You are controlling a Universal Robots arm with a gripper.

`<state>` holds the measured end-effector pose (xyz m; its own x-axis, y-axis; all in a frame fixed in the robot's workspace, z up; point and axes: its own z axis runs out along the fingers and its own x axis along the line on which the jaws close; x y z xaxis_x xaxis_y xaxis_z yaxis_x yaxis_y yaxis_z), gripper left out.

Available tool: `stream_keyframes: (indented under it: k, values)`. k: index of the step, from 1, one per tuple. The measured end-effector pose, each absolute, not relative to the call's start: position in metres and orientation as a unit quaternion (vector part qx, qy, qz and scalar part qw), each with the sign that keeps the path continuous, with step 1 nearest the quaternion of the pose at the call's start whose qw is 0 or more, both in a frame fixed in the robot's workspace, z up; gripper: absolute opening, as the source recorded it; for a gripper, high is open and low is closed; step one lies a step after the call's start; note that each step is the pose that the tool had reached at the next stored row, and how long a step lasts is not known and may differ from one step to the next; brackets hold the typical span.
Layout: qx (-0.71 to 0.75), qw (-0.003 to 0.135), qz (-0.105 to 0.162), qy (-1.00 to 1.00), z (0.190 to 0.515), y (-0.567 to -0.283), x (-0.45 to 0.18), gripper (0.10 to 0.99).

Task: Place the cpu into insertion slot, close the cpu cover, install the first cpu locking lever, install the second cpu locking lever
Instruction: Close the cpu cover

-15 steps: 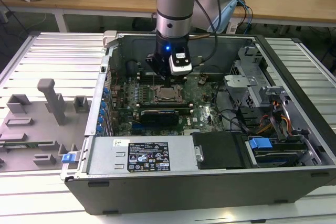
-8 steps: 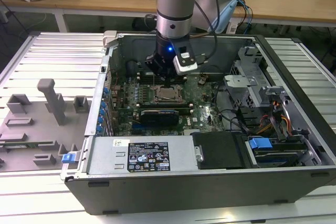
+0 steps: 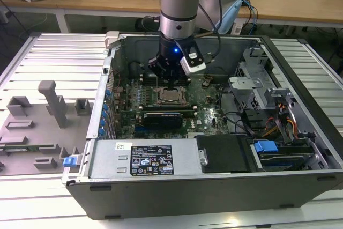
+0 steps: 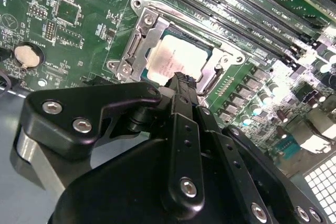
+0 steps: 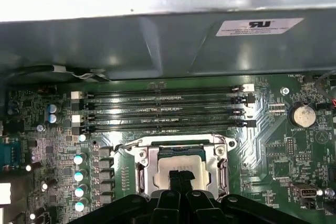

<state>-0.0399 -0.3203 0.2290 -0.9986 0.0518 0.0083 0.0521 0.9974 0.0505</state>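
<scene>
One open case (image 3: 187, 199) on ribbed table (image 3: 59, 52)

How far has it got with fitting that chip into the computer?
The cpu already lies in the insertion slot, and the cpu cover looks folded down around it. In hand: the gripper, shut and holding nothing, has its tips right over the chip. Left: the two locking levers; I cannot tell from these views whether either is latched.

Silver-beige cpu (image 4: 176, 56) — green motherboard (image 4: 79, 32) (black claw (image 4: 182, 80)).
</scene>
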Motion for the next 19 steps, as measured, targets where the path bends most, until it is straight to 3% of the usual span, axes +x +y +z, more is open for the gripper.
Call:
stream_keyframes:
  k: [5,10,19]
  values:
    - [-0.024,-0.001,-0.020,-1.000,0.2286,-0.3206,-0.0399,0.106]
    - [0.001,-0.016,-0.019,-1.000,0.2275,-0.3236,-0.0399,0.106]
    - [0.034,-0.015,-0.017,-0.999,0.2256,-0.3272,-0.0414,0.106]
